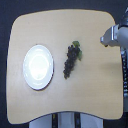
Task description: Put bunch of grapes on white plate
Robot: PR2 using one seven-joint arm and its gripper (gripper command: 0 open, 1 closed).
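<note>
We are seeing the grapes (71,60) lying on the table (95,100), near the middle, just beside the plate (38,66) but not touching it. Our gripper (106,39) is hanging far off, holding nothing; too blurry to tell how open.

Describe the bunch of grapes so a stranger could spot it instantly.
On the tan wooden table, look near the middle, just to the exterior view's right of the white plate. The bunch of grapes is the dark, tapering cluster with a green leaf on top.
</note>
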